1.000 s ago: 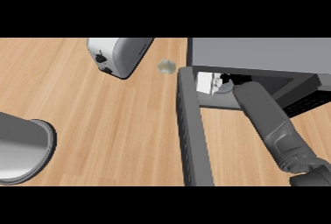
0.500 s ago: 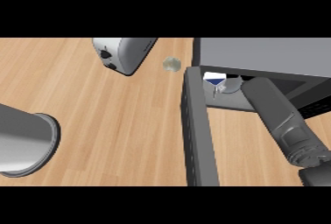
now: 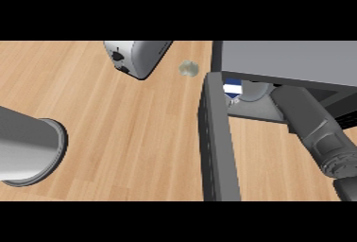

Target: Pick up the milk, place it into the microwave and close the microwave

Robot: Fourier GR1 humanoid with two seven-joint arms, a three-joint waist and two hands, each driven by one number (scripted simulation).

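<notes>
The milk (image 3: 232, 89), a blue-and-white carton, lies tipped over just inside the open microwave (image 3: 286, 59), at the left end of its cavity. My right forearm (image 3: 314, 130) reaches up from the lower right into the cavity. Only a dark sliver of my right hand (image 3: 236, 100) shows, by the wrist, a little apart from the carton; the rest is hidden by the grey wrist and the microwave's roof. The microwave door (image 3: 217, 151) hangs open, swung out toward me as a long dark slab. My left hand is nowhere in the view.
A silver toaster (image 3: 136, 57) sits at the top centre. A large steel pot (image 3: 28, 149) lies at the left edge. A small pale round object (image 3: 188, 69) rests between the toaster and the microwave. Wooden counter (image 3: 125, 132) spreads between them.
My right forearm has pushed deeper into the microwave and keeps about the same slant. The milk has gone further into the cavity, and the black hand that showed beside it is now mostly hidden.
</notes>
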